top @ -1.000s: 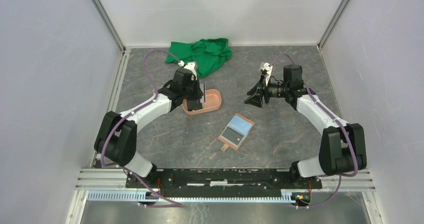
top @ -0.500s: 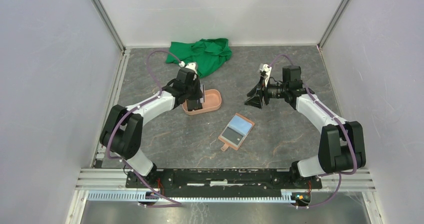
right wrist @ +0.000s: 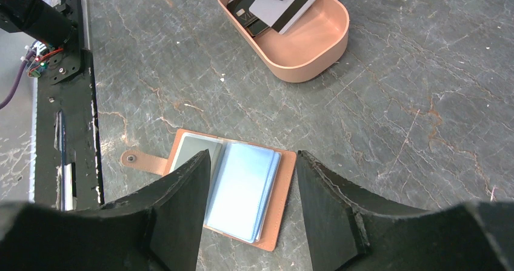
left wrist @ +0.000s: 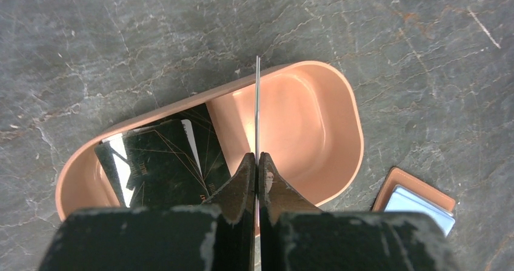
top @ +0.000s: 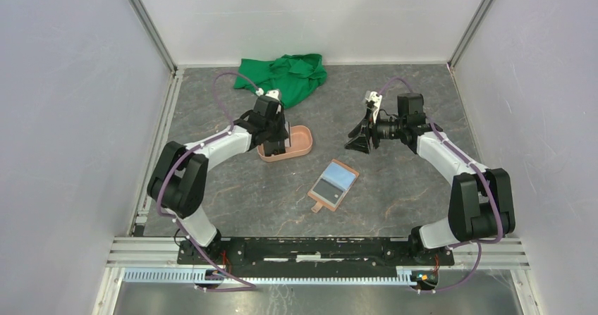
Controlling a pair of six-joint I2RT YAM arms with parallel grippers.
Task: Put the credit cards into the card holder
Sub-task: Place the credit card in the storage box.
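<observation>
Tan card holder (right wrist: 242,192) lies open on the counter (right wrist: 394,131) under my released right gripper (right wrist: 251,162); left gripper (left wrist: 257,162) clamps one card (left wrist: 257,101) edge-on over the pink tray (left wrist: 354,143). I'd lower the card into the tray, then let go.

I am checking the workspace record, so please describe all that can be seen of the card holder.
The card holder is a tan-brown, leather-like wallet lying open and flat on the grey table. One half shows a greyish card, the other a light blue card. A short tab with a round snap sticks out from one edge. Nothing touches it from above.
</observation>
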